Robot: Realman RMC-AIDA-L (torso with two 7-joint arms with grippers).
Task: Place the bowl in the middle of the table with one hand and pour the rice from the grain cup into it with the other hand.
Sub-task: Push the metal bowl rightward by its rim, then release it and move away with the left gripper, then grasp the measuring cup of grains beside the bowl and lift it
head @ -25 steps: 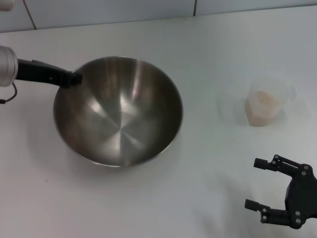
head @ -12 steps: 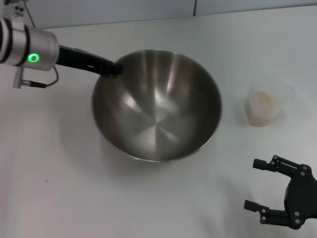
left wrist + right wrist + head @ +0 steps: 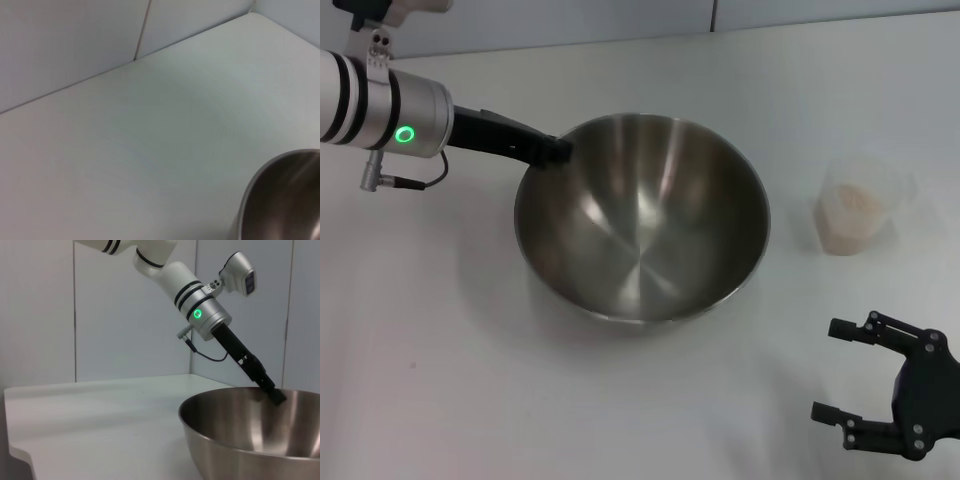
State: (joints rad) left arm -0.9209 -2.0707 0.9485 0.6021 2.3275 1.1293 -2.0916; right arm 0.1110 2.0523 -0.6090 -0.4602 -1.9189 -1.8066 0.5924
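The steel bowl [image 3: 640,230] stands on the white table [image 3: 470,390] near its middle, empty inside. My left gripper [image 3: 560,150] reaches in from the left and is shut on the bowl's far-left rim; the right wrist view shows the same grip [image 3: 275,396] on the bowl [image 3: 250,435]. The bowl's rim also shows in the left wrist view [image 3: 280,200]. The clear grain cup [image 3: 865,190] stands upright to the right of the bowl, holding pale rice [image 3: 853,207]. My right gripper [image 3: 826,368] is open and empty near the front right, well short of the cup.
A grey wall with panel seams [image 3: 712,14] runs along the table's far edge. Bare tabletop lies in front of the bowl and between the bowl and the cup.
My left gripper has carried the bowl to the right, toward the table's middle, then settled it slightly lower. The right gripper and the cup have not moved.
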